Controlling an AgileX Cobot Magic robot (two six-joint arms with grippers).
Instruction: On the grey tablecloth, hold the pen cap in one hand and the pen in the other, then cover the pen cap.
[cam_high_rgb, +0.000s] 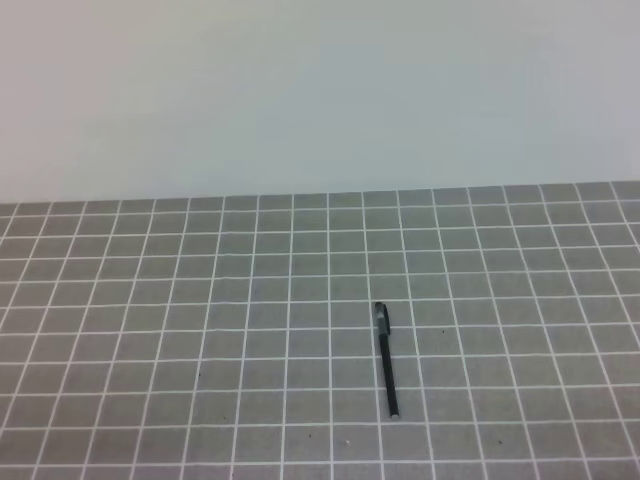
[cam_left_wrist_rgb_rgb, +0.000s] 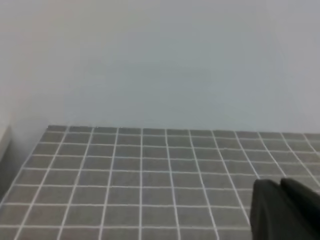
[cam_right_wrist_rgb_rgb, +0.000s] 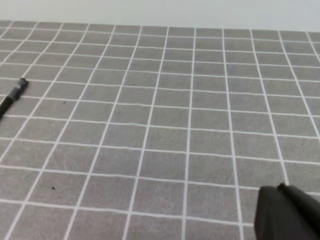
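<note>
The pen (cam_high_rgb: 387, 368) lies on the grey tablecloth (cam_high_rgb: 200, 330), right of centre, its length running from far to near. Its far end is thicker with a greyish patch and looks like the pen cap (cam_high_rgb: 381, 318) sitting on the pen. In the right wrist view that end of the pen (cam_right_wrist_rgb_rgb: 14, 93) shows at the left edge. Neither gripper appears in the exterior view. A dark part of my left gripper (cam_left_wrist_rgb_rgb: 280, 186) fills the lower right corner of its wrist view, shut and holding nothing. My right gripper (cam_right_wrist_rgb_rgb: 281, 190) shows the same way, shut and empty, far from the pen.
The grid cloth ends at a pale wall (cam_high_rgb: 320, 100) behind it. A light edge (cam_left_wrist_rgb_rgb: 4, 137) borders the cloth at the far left of the left wrist view.
</note>
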